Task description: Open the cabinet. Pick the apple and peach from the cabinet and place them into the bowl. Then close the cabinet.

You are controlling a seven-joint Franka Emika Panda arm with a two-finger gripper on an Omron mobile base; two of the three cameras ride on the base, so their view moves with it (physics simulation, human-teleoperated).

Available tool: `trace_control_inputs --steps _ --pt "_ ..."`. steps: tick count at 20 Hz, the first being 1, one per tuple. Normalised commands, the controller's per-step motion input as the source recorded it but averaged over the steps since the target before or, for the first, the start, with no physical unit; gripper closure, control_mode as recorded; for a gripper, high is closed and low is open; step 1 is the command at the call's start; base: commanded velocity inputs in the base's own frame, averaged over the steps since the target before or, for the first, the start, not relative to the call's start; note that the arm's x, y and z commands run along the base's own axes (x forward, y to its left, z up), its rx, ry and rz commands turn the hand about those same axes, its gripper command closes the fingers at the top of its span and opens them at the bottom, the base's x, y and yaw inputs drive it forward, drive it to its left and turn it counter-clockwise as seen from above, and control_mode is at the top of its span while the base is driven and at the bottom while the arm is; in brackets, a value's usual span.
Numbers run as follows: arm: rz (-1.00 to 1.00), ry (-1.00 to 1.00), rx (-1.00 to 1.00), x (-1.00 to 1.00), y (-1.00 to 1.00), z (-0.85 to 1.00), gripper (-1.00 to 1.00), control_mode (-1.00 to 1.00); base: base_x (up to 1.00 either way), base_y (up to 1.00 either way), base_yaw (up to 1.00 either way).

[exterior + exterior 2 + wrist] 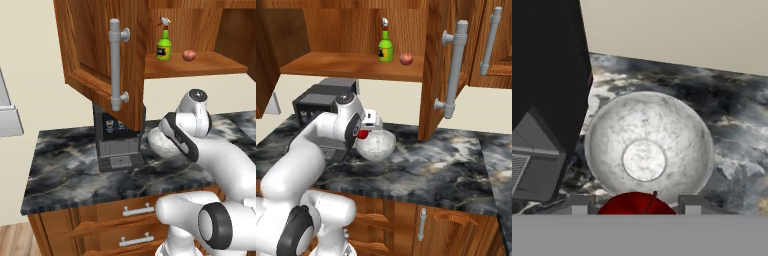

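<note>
Gripper [634, 206] clamped on red apple [636, 204], directly above bowl [607, 130]; nothing in bowl. Cabinet [356, 65] above gripper: open, peach [406, 59] beside green bottle [385, 48].

Cabinet [95, 45] was reddish-brown wood, grey bar handles [116, 65]. Bowl [649, 145] white, faint grey speckle. Apple [637, 204] deep red. Peach [405, 59] pinkish-red. Bottle [385, 49] green. Counter [446, 170] dark marbled, pale veins. Coffee machine [117, 142] black.

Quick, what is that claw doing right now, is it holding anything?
Gripper: closed on a red apple, held just above the white bowl, which is empty.
</note>
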Motion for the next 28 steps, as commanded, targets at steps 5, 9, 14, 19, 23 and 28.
trace_control_inputs --steps 5,9,14,19,23,28 --pt "0.00 0.00 -0.01 0.40 -0.18 -0.19 1.00 -1.00 0.00 0.00 0.00" --pt "0.00 0.00 -0.02 0.35 -0.08 -0.19 1.00 -1.00 0.00 0.00 0.00" --pt "0.00 0.00 -0.03 0.03 0.00 -0.20 -1.00 -1.00 0.00 0.00 0.00" --pt "0.00 0.00 0.00 0.00 0.00 0.00 -1.00 -1.00 0.00 0.00 0.00" --pt "0.00 -0.01 0.00 0.00 0.00 0.00 -1.00 -1.00 0.00 0.00 0.00" --pt "0.00 -0.09 0.00 0.00 0.00 0.27 -1.00 -1.00 0.00 0.00 0.00"
